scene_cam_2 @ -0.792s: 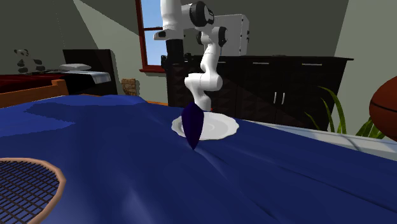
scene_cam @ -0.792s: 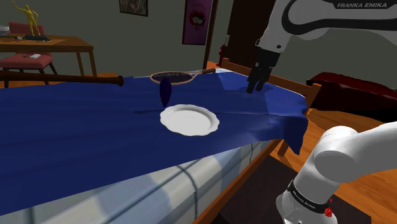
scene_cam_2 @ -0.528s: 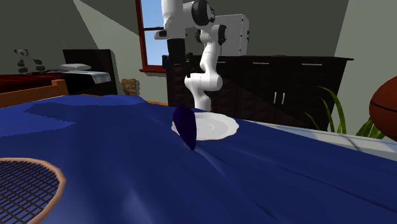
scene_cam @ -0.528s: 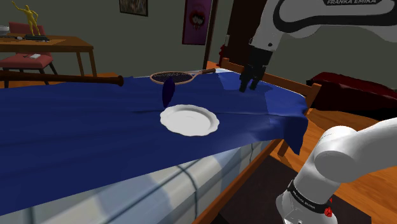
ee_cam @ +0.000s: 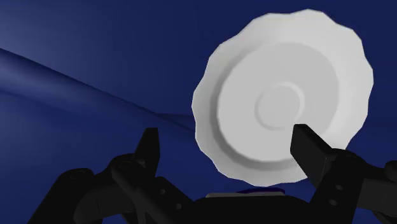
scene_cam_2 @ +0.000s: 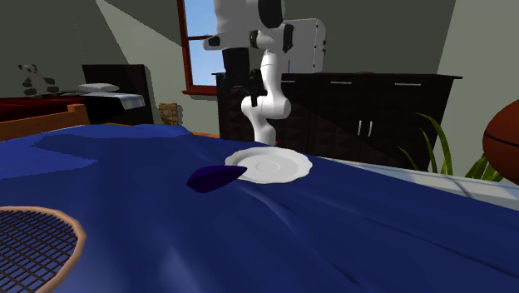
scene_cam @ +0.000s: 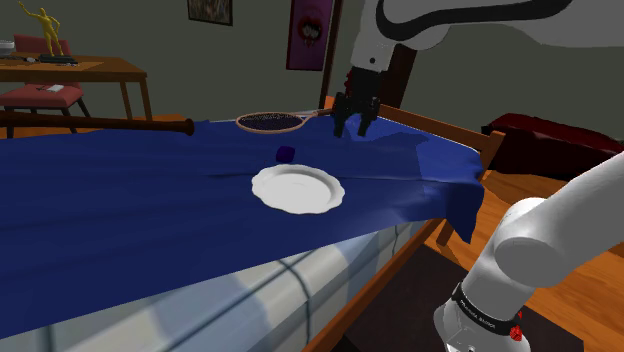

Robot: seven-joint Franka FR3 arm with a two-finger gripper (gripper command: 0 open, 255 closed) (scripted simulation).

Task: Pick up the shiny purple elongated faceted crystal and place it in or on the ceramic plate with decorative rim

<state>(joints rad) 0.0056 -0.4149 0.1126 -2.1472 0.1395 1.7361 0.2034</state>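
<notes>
Shoulder view: the black pincer (scene_cam: 351, 128) hangs over the blue bedspread (scene_cam: 120, 200), beyond the dark purple faceted crystal (scene_cam: 286, 153). Second exterior view: the crystal lies flat, tip against the white scalloped plate (scene_cam_2: 279, 166). Wrist view: pincer wide, empty, likely poised to descend.

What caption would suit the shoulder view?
Open black gripper hovers beyond scalloped white plate; dark purple crystal lies on blue bedspread.

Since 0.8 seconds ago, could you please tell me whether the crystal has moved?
Yes. The crystal, upright before, has toppled toward the second exterior view's left and lies beside the plate.
</notes>
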